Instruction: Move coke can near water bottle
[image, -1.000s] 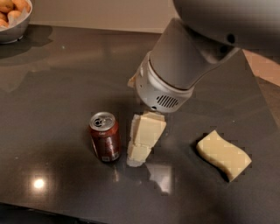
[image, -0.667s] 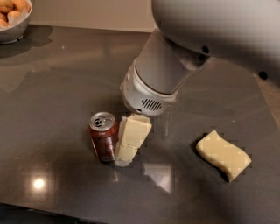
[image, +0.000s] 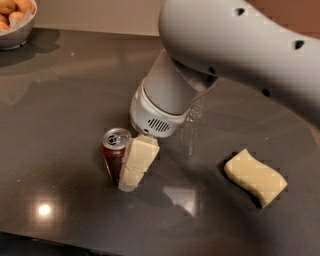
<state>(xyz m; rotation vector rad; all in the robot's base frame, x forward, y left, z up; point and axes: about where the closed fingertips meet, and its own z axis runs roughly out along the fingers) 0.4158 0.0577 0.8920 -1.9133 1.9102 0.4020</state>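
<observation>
The coke can (image: 114, 151), dark red with a silver top and pull tab, stands upright on the dark table left of centre. My gripper (image: 133, 166), cream-coloured below the grey wrist, hovers above the table right against the can's right side. The water bottle (image: 193, 131) is clear and stands just right of my wrist. Only its lower body shows. My arm hides its cap and label.
A pale yellow sponge (image: 255, 177) lies on the table at the right. A grey bowl (image: 19, 33) holding round orange food sits at the far left corner. My large grey arm (image: 240, 55) covers the upper right. The table's front edge (image: 60, 240) runs along the bottom left.
My arm and gripper have moved left across the table, from a gap beside the can to right against its right side. The can has stayed in place.
</observation>
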